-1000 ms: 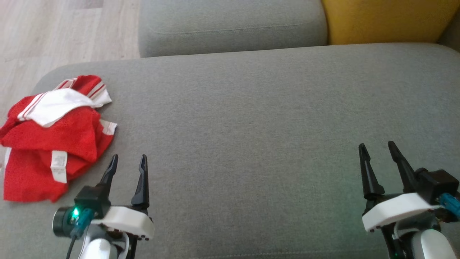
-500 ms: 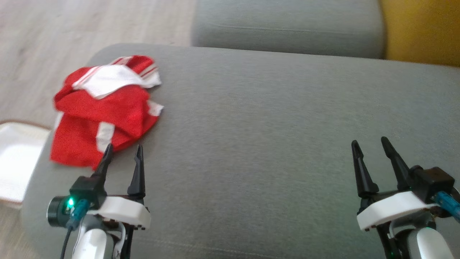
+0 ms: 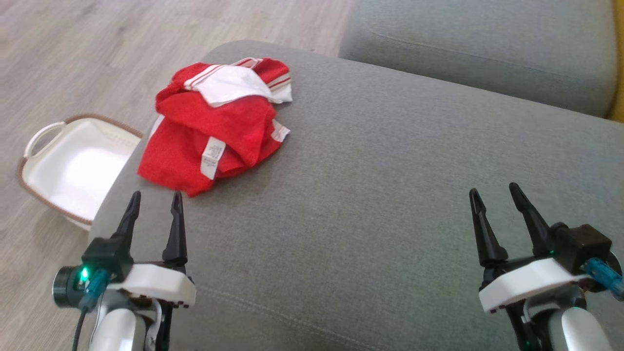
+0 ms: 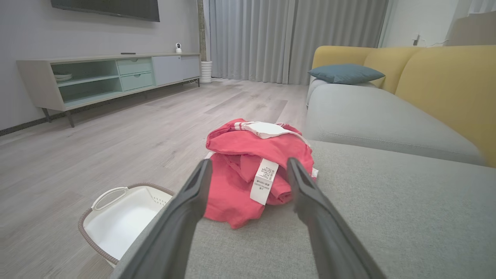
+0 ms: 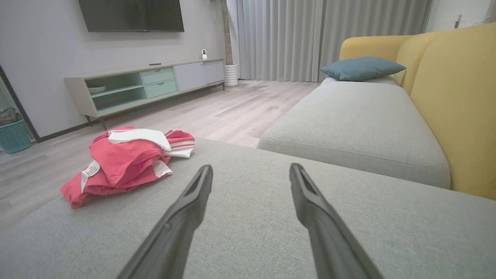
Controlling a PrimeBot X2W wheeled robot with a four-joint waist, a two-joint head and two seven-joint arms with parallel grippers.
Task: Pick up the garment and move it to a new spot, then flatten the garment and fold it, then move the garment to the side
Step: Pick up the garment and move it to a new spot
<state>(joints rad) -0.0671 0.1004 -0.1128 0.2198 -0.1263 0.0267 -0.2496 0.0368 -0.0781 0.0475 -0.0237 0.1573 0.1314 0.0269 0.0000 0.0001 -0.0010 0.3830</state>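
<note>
The red garment [image 3: 214, 126] is lying crumpled near the far left corner of the grey sofa seat [image 3: 390, 204], its folds hiding its shape, so its kind is hard to tell. The print on its white care label [image 3: 211, 157] is too small to read. The left gripper [image 3: 156, 196] is hovering just short of it, jaws wide and empty, and the right gripper [image 3: 494, 190] is hanging well apart, equally wide. The seat edge is cutting off part of the white basket [image 3: 68, 165] on the floor.
</note>
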